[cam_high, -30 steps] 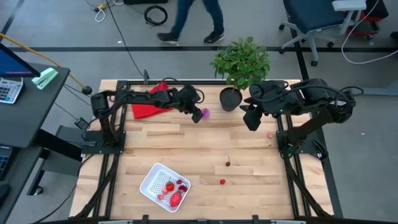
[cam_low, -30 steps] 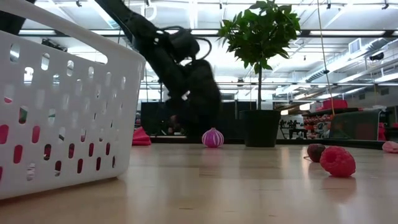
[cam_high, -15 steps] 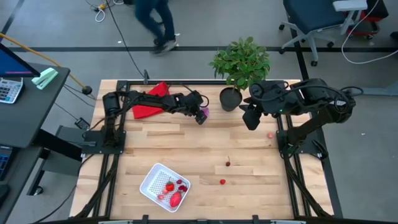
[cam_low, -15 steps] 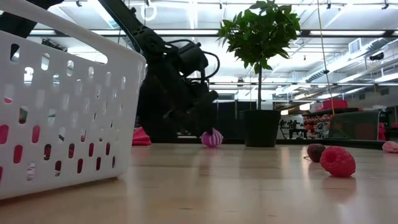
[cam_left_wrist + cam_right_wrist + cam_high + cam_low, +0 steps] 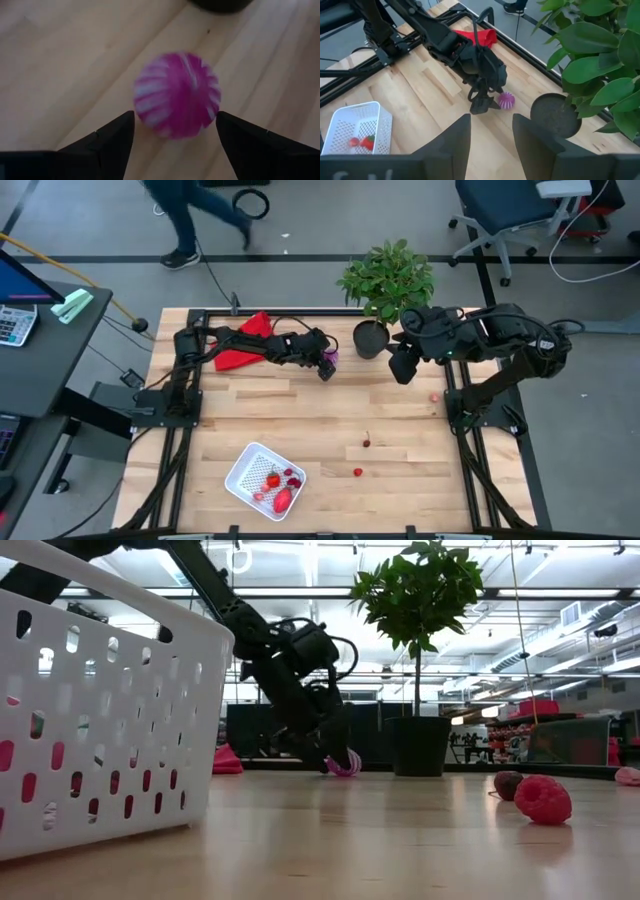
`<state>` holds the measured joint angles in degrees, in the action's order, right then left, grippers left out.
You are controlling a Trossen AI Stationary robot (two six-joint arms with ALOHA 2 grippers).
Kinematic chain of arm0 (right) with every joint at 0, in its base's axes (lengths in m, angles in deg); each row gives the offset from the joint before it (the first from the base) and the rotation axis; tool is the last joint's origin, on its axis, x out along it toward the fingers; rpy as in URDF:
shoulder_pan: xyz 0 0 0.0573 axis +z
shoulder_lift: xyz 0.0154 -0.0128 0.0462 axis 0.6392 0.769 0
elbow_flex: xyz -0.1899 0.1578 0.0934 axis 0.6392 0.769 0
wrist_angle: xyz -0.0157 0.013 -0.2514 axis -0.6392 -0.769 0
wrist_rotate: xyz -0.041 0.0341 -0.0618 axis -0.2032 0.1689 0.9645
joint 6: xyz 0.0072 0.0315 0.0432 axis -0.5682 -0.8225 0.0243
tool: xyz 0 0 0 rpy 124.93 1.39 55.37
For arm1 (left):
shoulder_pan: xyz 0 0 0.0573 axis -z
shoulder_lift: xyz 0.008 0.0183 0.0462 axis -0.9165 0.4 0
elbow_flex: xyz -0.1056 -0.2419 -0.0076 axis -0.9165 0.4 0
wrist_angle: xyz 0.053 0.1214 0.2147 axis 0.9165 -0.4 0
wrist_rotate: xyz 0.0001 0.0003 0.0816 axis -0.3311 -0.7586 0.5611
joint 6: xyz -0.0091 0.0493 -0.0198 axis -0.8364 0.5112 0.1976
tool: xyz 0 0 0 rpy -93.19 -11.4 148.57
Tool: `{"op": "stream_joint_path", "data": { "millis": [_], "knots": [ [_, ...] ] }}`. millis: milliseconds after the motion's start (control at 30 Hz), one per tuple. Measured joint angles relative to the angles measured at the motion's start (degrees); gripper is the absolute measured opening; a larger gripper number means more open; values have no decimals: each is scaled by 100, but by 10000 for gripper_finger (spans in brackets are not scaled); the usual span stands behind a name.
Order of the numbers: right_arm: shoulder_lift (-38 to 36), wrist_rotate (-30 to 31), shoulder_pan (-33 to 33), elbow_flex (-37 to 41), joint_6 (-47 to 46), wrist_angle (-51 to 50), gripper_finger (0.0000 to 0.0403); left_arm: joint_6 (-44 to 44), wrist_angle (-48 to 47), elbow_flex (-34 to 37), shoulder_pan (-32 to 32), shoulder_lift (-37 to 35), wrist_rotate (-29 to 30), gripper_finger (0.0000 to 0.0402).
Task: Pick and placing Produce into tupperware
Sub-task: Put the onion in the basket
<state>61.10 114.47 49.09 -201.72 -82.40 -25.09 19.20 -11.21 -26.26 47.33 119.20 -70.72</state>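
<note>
The spiky purple ball (image 5: 176, 95) lies on the wooden table near its far edge, by the black plant pot (image 5: 369, 339). My left gripper (image 5: 175, 114) is open and low over it, one finger on each side of the ball (image 5: 330, 357); the low view shows the gripper (image 5: 338, 758) down at the ball (image 5: 348, 763). My right gripper (image 5: 491, 131) is open and hovers right of the pot (image 5: 555, 116), touching nothing. The white tupperware (image 5: 265, 477) sits near the table's near edge with several red fruit pieces inside. Two tiny red fruits (image 5: 367, 443) (image 5: 358, 472) lie loose. My left gripper has its fingers (image 5: 120, 135) on either side of the purple ball's lower half (image 5: 165, 125), coming slanting down from the table's left. I cannot tell whether they touch it. The ball rests on the table.
A red cloth (image 5: 238, 346) lies at the far left under the left arm. The potted plant (image 5: 388, 278) stands just right of the ball. A pink fruit (image 5: 434, 395) lies near the right edge. In the low view a raspberry (image 5: 542, 799) and a dark fruit (image 5: 507, 783) sit at right.
My left gripper has reached toward the table's right and come down at the purple ball, so that its open fingers now flank it. The ball stays where it was. A person beyond the far edge has walked leftward.
</note>
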Motion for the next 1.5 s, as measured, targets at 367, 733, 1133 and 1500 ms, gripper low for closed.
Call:
{"op": "stream_joint_path", "data": {
  "millis": [367,733,1133,1500],
  "knots": [
    [0,2,-157,0,181,-8,154,-133,865,2,45,96,46,300],
    [0,2,-180,0,249,-145,154,-134,908,2,28,96,51,296],
    [2,1,-180,2,251,-187,154,-108,932,7,189,335,95,295],
    [2,1,-180,2,262,-187,154,-151,930,7,190,335,93,272]
  ]
}}
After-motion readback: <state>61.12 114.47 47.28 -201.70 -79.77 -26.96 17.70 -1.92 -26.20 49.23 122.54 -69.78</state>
